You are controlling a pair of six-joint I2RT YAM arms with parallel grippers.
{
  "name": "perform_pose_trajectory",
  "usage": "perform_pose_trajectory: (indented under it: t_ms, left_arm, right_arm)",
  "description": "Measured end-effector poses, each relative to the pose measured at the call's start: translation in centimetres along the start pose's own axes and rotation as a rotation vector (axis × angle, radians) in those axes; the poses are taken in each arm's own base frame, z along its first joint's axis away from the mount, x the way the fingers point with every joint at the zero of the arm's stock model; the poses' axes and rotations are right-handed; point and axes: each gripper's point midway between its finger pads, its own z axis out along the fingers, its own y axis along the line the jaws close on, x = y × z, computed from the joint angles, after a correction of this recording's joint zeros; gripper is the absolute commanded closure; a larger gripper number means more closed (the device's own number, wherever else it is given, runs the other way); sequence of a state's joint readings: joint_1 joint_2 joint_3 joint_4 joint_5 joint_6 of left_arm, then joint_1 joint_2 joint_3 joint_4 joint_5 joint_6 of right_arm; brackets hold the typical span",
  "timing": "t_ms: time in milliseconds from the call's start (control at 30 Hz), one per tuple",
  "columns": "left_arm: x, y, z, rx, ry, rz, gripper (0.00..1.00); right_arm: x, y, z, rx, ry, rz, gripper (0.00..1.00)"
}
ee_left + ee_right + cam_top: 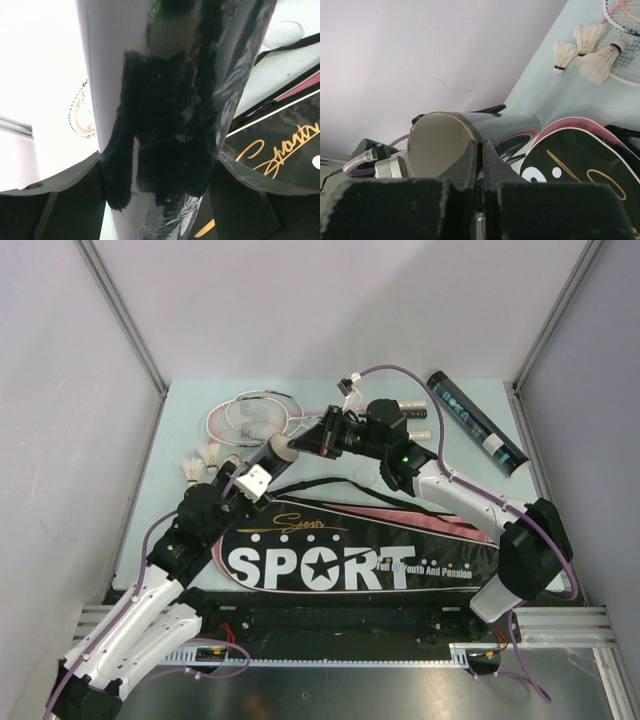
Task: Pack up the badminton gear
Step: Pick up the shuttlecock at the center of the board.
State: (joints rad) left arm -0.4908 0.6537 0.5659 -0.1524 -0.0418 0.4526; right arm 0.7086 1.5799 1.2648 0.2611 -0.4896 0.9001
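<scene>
Top external view: the left gripper (258, 470) holds a dark shuttlecock tube (277, 450), its jaws closed on the tube's sides, with the open mouth turned toward the right gripper (320, 437). In the right wrist view that gripper's jaws stand narrow at the mouth's rim; whether they pinch it I cannot tell. On the counter (185, 410), a second tube (478, 424) with teal print lies far right, the rackets (250, 418) far left with shuttlecocks (205, 456) beside them, and the black SPORT racket bag (350, 555) nearest the arms.

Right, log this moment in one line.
left gripper: holds dark tube | right gripper: facing tube's open mouth | shuttlecocks: on table
</scene>
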Motion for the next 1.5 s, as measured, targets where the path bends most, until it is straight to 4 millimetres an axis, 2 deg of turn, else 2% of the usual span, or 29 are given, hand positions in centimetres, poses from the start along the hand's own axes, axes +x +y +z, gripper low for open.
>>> perform_pose_trajectory:
  t_ms: [33,100,133,233,400,433,500,567,600,700,800,867,933,1067,1100,1200,1333,1433,1500]
  left_arm:
    - [0.0,0.2,0.0,-0.007,0.005,0.0,0.54]
    - [0.0,0.3,-0.1,-0.013,0.012,0.0,0.57]
    - [0.0,0.7,-0.2,-0.034,0.018,-0.005,0.58]
    - [0.4,2.2,-1.0,-0.121,0.039,-0.039,0.58]
    - [-0.4,6.3,-3.9,-0.349,0.035,-0.108,0.59]
    - [-0.7,7.2,-4.7,-0.399,0.029,-0.122,0.61]
    - [-1.5,9.0,-6.2,-0.493,0.013,-0.153,0.63]
    - [-2.3,10.6,-8.0,-0.578,-0.011,-0.183,0.63]
    - [-2.8,11.3,-8.8,-0.612,-0.025,-0.196,0.63]
    - [-4.4,13.0,-11.1,-0.69,-0.071,-0.229,0.63]
    - [-5.3,13.8,-12.4,-0.723,-0.093,-0.254,0.64]
    - [-5.5,13.9,-12.7,-0.725,-0.094,-0.269,0.66]
    - [-5.4,13.8,-12.9,-0.714,-0.082,-0.277,0.66]
    - [-5.3,13.3,-12.9,-0.681,-0.069,-0.287,0.66]
    - [-5.3,13.1,-12.9,-0.673,-0.069,-0.289,0.66]
    - [-5.4,12.7,-12.9,-0.646,-0.076,-0.294,0.66]
    - [-5.9,12.4,-13.0,-0.613,-0.092,-0.305,0.66]
    - [-6.4,12.4,-13.3,-0.598,-0.11,-0.309,0.66]
    - [-6.6,12.4,-13.5,-0.598,-0.121,-0.312,0.66]
  right_arm:
    - [0.0,0.1,0.1,-0.004,-0.004,-0.004,0.67]
    - [0.1,0.5,0.2,-0.012,-0.007,-0.008,0.39]
    - [0.0,0.7,0.1,-0.022,-0.006,-0.015,0.18]
    - [-0.6,1.0,-0.5,-0.017,-0.025,-0.054,0.01]
    - [-4.4,-0.4,-2.9,0.105,-0.235,-0.267,0.0]
    - [-4.7,-0.9,-2.8,0.129,-0.268,-0.312,0.0]
    - [-4.4,-1.4,-1.2,0.141,-0.301,-0.394,0.02]
    - [-2.4,-3.2,1.5,0.155,-0.283,-0.44,0.05]
    - [-1.2,-4.4,3.0,0.166,-0.277,-0.462,0.12]
    - [3.1,-9.4,7.1,0.219,-0.241,-0.505,0.17]
    - [7.5,-14.7,10.6,0.276,-0.172,-0.521,0.14]
    - [9.4,-17.8,13.1,0.313,-0.145,-0.533,0.15]
    - [9.9,-19.5,15.4,0.331,-0.147,-0.54,0.15]
    - [9.0,-20.4,19.6,0.341,-0.196,-0.564,0.19]
    - [8.9,-20.5,20.2,0.342,-0.201,-0.567,0.24]
    - [8.1,-20.3,22.3,0.355,-0.227,-0.576,0.3]
    - [8.2,-20.2,24.0,0.405,-0.209,-0.588,0.32]
    - [9.4,-20.3,24.1,0.428,-0.176,-0.592,0.34]
    - [10.4,-20.8,23.9,0.446,-0.143,-0.591,0.48]
